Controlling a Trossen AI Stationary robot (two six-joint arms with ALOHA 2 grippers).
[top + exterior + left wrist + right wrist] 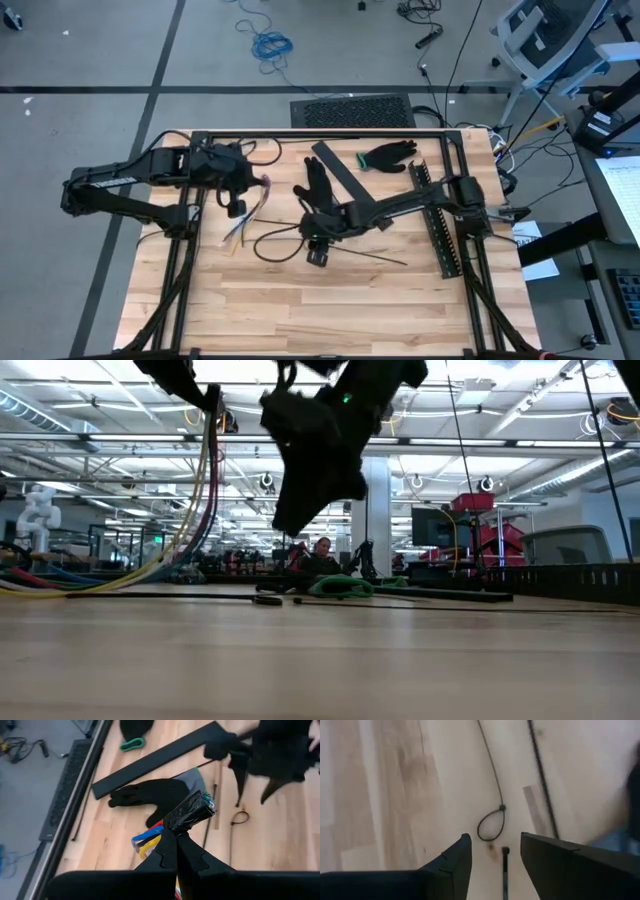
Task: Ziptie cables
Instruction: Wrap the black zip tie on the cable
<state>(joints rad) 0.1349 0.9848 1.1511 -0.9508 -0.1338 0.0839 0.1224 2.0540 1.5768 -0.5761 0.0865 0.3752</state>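
Right gripper (492, 865) jaws parted; only there, looped ziptie (491, 825).

No readable text, labels or signs

Wooden table (350, 300) carries 2 black gloves (388, 155), slotted strip (440, 232), zip ties (285, 240), cables (243, 225)

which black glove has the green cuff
The glove near the table's far edge, beside the flat black strip; the other glove, nearer the middle, shows a grey cuff instead.
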